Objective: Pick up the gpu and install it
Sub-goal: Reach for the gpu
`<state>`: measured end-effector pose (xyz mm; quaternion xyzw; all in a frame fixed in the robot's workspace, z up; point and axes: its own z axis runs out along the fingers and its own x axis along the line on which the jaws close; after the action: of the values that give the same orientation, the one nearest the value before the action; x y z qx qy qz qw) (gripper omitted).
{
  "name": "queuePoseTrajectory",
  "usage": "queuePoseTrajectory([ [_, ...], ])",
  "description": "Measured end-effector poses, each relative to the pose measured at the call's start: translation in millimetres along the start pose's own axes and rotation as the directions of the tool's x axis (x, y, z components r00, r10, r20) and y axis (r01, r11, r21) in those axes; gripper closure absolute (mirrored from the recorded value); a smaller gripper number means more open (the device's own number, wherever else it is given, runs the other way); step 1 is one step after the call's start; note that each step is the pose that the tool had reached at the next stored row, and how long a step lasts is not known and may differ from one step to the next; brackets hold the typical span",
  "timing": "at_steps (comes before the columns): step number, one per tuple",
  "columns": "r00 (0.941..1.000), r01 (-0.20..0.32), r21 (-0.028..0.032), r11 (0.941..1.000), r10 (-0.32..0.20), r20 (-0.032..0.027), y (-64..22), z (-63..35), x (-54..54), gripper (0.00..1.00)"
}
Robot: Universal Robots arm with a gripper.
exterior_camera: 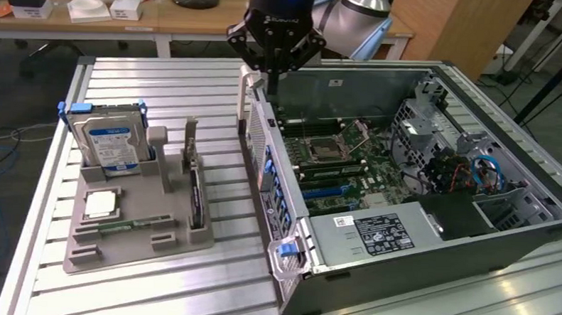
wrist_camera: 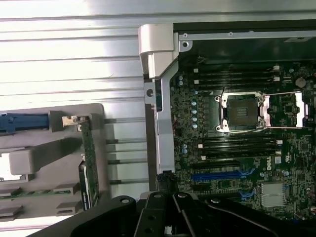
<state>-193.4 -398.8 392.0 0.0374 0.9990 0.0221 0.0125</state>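
The gpu [exterior_camera: 197, 196] stands on its edge in a slot of the grey holder [exterior_camera: 115, 253], its silver bracket [exterior_camera: 191, 136] at the far end. It is a thin dark card [wrist_camera: 89, 158] in the wrist view too. My gripper [exterior_camera: 273, 77] hangs shut and holds nothing, above the rear corner of the open computer case [exterior_camera: 430, 235], apart from the gpu and to the exterior view's right of it. In the wrist view the gripper [wrist_camera: 173, 219] is over the case's edge. The motherboard's blue slot [wrist_camera: 217, 175] lies uncovered inside the case.
The holder also carries an upright hard drive [exterior_camera: 111, 139], a square processor [exterior_camera: 100, 203] and a narrow green memory stick [exterior_camera: 131, 226]. The case's raised side wall [exterior_camera: 262, 149] stands between holder and motherboard. Everything rests on a slatted metal table [exterior_camera: 161, 294].
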Motion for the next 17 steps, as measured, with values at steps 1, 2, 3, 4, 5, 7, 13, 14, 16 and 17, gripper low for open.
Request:
queuePoseTrajectory([
  [1, 1.0000, 0.000, 0.0000, 1.0000, 0.000, 0.0000, -0.1, 0.0, 0.5, 0.89],
  [2, 1.0000, 0.000, 0.0000, 1.0000, 0.000, 0.0000, -0.1, 0.0, 1.2, 0.89],
  [3, 1.0000, 0.000, 0.0000, 1.0000, 0.000, -0.0001, -0.2, 0.0, 1.9, 0.89],
  [4, 1.0000, 0.000, 0.0000, 1.0000, 0.000, 0.0000, -0.2, 0.0, 2.6, 0.89],
  [5, 1.0000, 0.000, 0.0000, 1.0000, 0.000, 0.0001, -0.2, 0.0, 3.1, 0.89],
  [7, 1.0000, 0.000, 0.0000, 1.0000, 0.000, 0.0000, -0.5, 0.0, 7.0, 0.89],
  [13, 1.0000, 0.000, 0.0000, 1.0000, 0.000, 0.0000, -1.2, 0.0, 16.3, 0.89],
  [14, 1.0000, 0.000, 0.0000, 1.0000, 0.000, 0.0000, -1.3, 0.0, 17.5, 0.89],
  [16, 1.0000, 0.000, 0.0000, 1.0000, 0.000, 0.0000, -1.5, 0.0, 19.8, 0.89],
  [17, 1.0000, 0.000, -0.0001, 1.0000, 0.000, 0.0001, -1.6, 0.0, 20.9, 0.89],
])
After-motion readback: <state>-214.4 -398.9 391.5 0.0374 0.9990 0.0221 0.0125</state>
